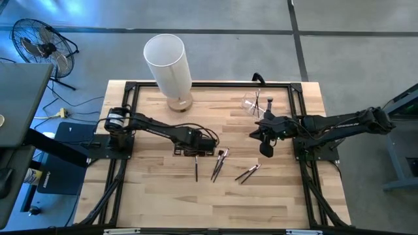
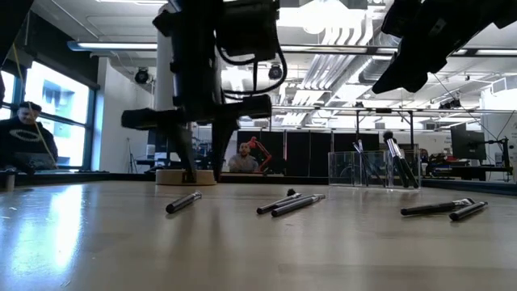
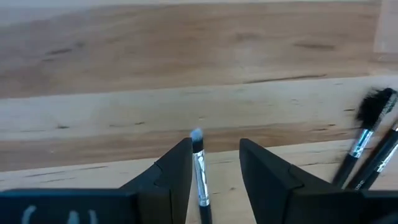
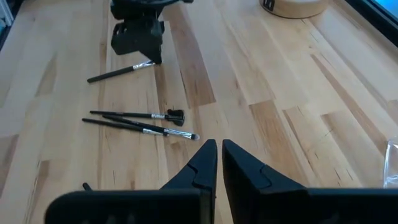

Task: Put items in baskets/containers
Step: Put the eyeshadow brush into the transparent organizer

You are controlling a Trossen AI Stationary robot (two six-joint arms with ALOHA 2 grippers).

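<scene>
My left gripper (image 1: 196,153) is low over the middle of the table and open. Its fingers (image 3: 177,165) stand on either side of the bristle end of one thin dark brush (image 3: 199,171), which lies flat on the wood (image 1: 196,168). Two more brushes (image 1: 219,163) lie to its right, and another pair (image 1: 248,173) farther right. My right gripper (image 1: 266,151) hovers above the table near the clear holder (image 1: 255,104), shut and empty (image 4: 219,144). The holder has a few brushes standing in it (image 2: 400,162). The tall white cylinder (image 1: 168,62) stands on its tan base at the far edge.
A black frame (image 1: 130,88) runs round the tabletop. Bare wood lies along the near edge (image 1: 209,202). A fan (image 1: 39,42) and a grey case (image 1: 19,98) sit beyond the table's left side. People show in the room behind (image 2: 238,158).
</scene>
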